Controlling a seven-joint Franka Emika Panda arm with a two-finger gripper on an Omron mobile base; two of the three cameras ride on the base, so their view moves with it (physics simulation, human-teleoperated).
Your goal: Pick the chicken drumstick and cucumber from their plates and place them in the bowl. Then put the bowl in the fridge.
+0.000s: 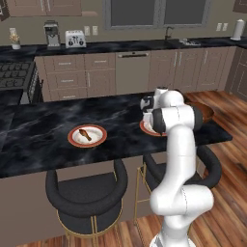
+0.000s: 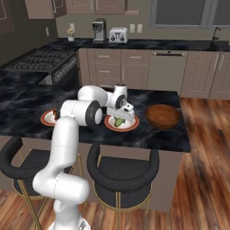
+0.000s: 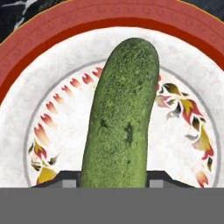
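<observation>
Arm (image 1: 179,159): glossy white rounded segments, thick tubular links, bulbous elbow and shoulder housings. Dark charcoal bands at joints (image 2: 93,113). Wrist section white with dark cap on top. Tool (image 2: 120,117): pale grey body under wrist; small dark finger tips (image 3: 65,178) with lighter grey pads. No cables visible; dark markings on the base.

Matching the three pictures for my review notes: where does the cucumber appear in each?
Left base view: hidden behind the arm.
Right base view: cucumber on the centre plate, under the gripper.
Hand view: upright in the middle, between the fingertips.
Shared landmark: that plate's red rim.
</observation>
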